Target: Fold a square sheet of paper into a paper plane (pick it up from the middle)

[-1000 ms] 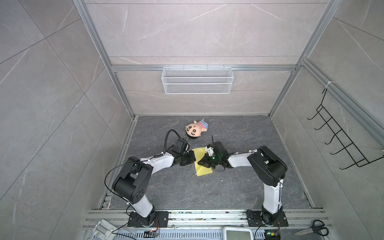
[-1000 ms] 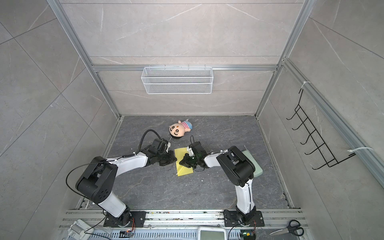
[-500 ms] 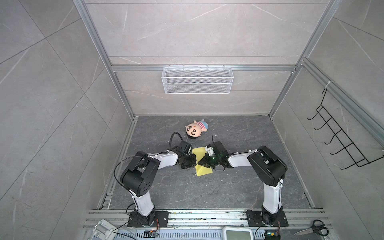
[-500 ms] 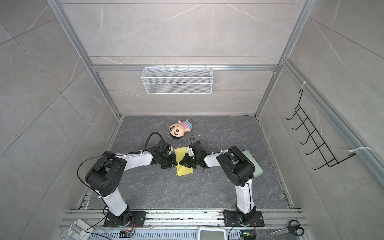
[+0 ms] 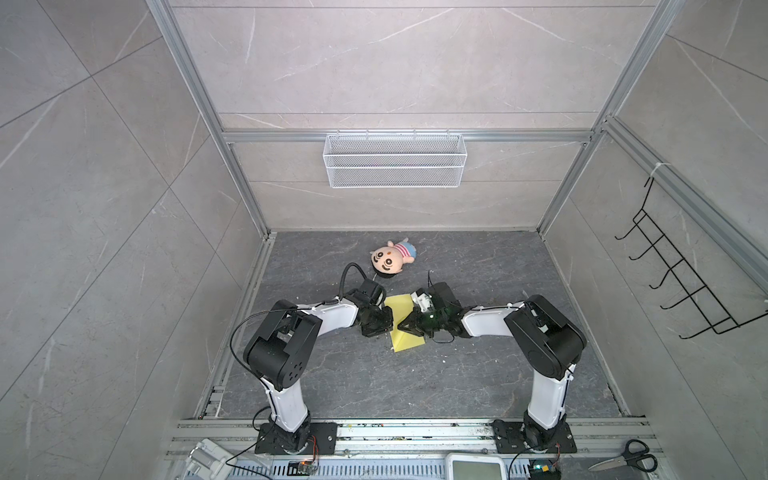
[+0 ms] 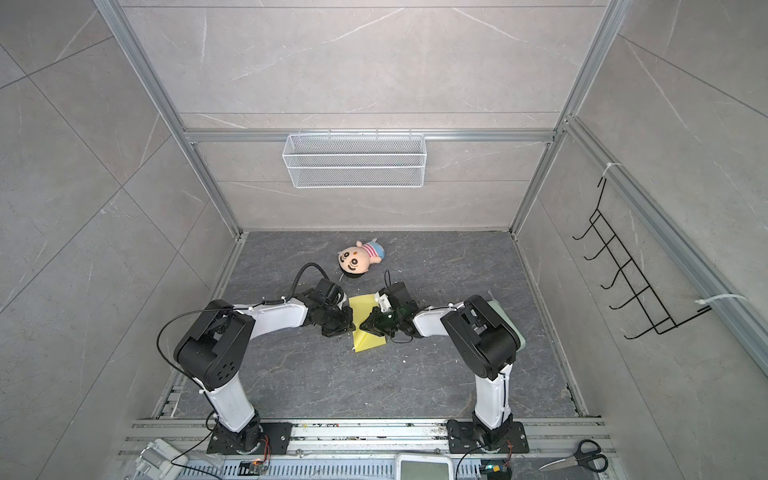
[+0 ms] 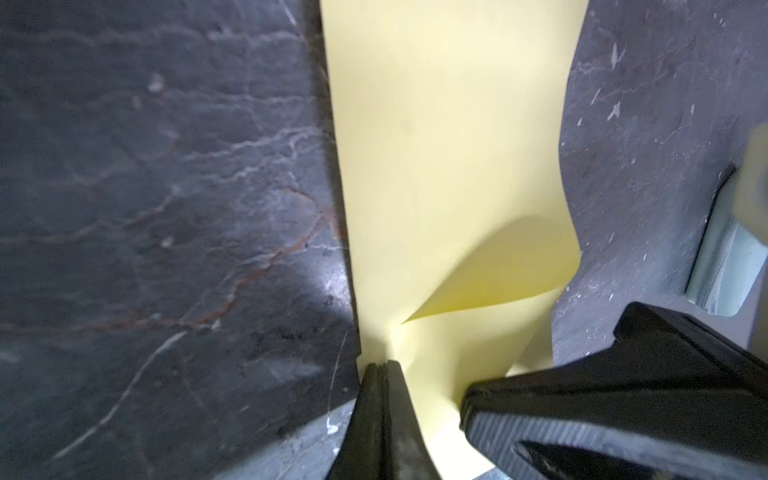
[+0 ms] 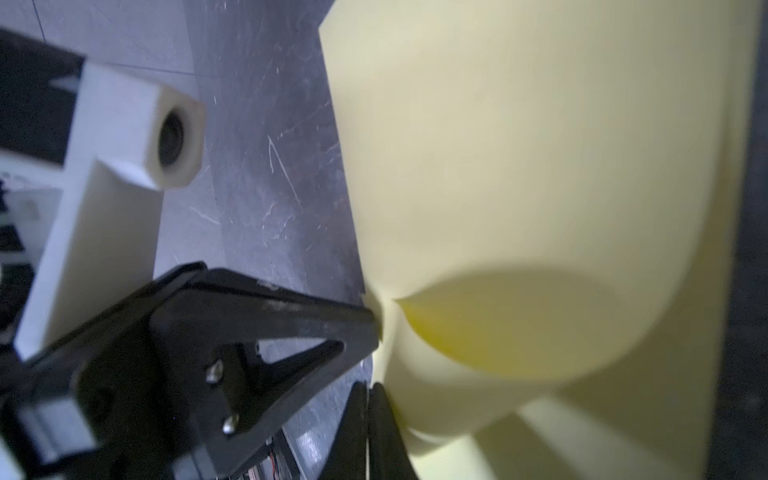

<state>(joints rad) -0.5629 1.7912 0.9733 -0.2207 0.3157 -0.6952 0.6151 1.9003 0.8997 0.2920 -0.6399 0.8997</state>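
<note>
Left claw (image 7: 380, 368) pinched fully shut on the edge of the square sheet of paper (image 7: 449, 145), which buckles up just past its tips. Right claw (image 8: 368, 388) sits just beside it, tips also together; the paper's edge is between them. Worktop (image 5: 374, 386) is dark grey veined slate with pale specks. Plush doll (image 5: 388, 262) lies beyond both claws. White wire basket (image 5: 395, 166) hangs on the grey-tiled back wall.

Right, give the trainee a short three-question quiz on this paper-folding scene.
1. True or false: the paper lies fully flat.
2. The left gripper is: A wide open; B shut on the paper; C out of every view.
3. Fill in: the toy lying beyond the paper is a ___.
Key: 1 false, one part curls up; 2 B; 3 doll.
</note>
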